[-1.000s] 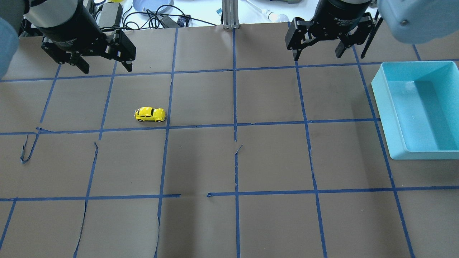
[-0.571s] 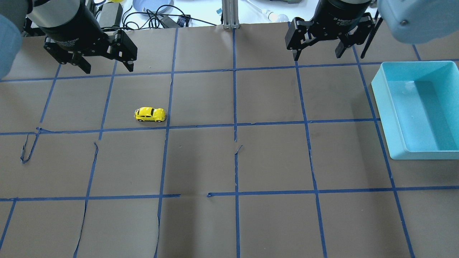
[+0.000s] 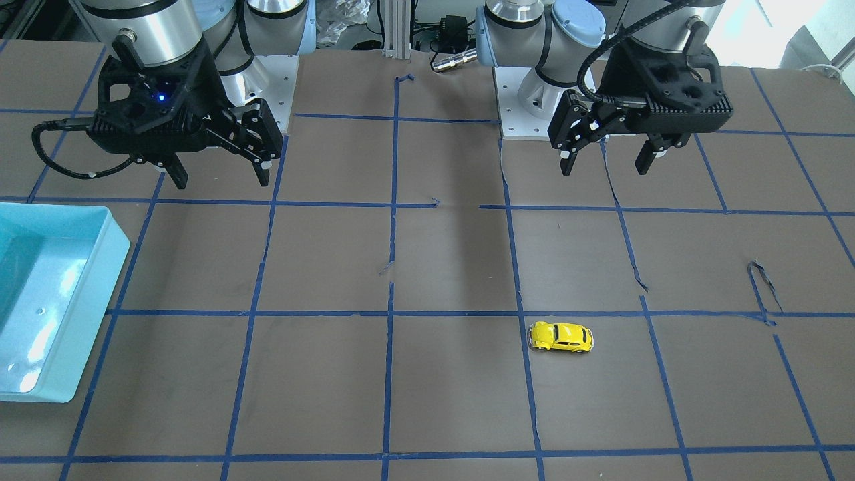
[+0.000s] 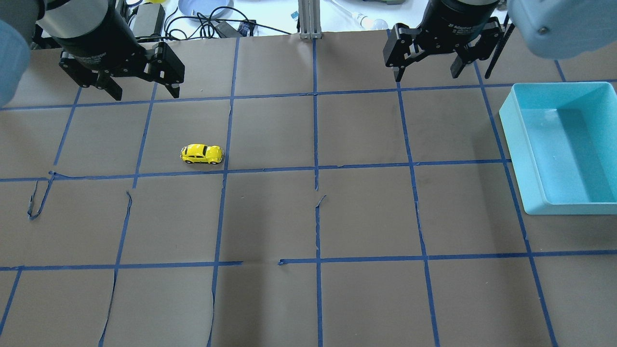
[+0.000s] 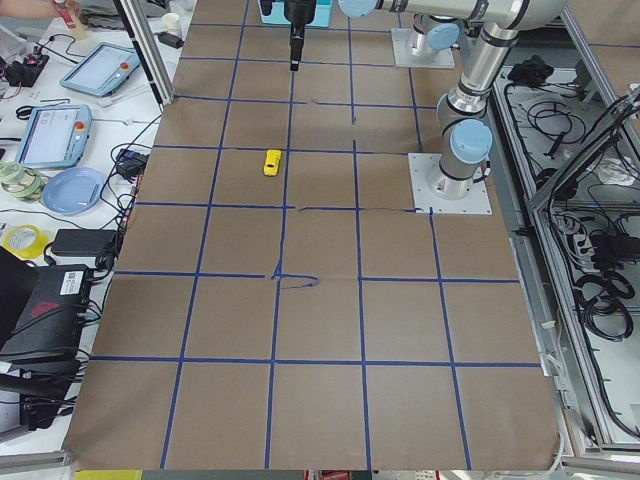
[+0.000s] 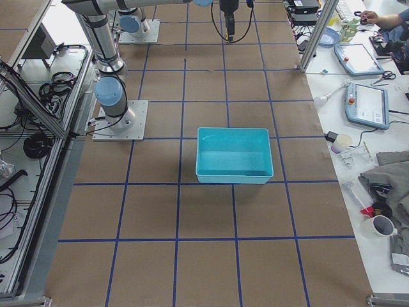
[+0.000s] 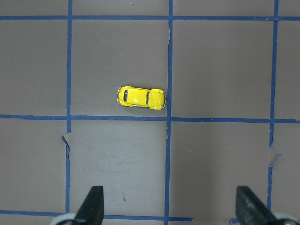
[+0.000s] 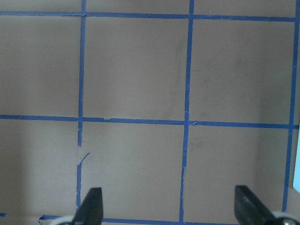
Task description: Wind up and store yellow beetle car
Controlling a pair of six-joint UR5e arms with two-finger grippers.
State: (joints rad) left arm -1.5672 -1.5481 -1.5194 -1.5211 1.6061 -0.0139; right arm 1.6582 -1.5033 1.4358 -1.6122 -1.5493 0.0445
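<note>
The yellow beetle car [image 4: 202,154] stands on the brown table, left of centre in the overhead view. It also shows in the front view [image 3: 561,337], the left side view [image 5: 271,162] and the left wrist view [image 7: 141,97]. My left gripper [image 4: 144,91] hangs open and empty above the table, nearer the robot than the car and apart from it; it also shows in the front view [image 3: 604,164]. My right gripper [image 4: 426,74] is open and empty over the table's right half, far from the car; it also shows in the front view [image 3: 217,177].
A light blue bin [image 4: 597,91] stands at the table's right edge, also in the front view [image 3: 113,234] and the right side view [image 6: 233,179]. Blue tape lines grid the table. Cables and a plate [image 4: 205,7] lie beyond the far edge.
My left gripper has not moved. The car, the bin and the right gripper have not moved.
</note>
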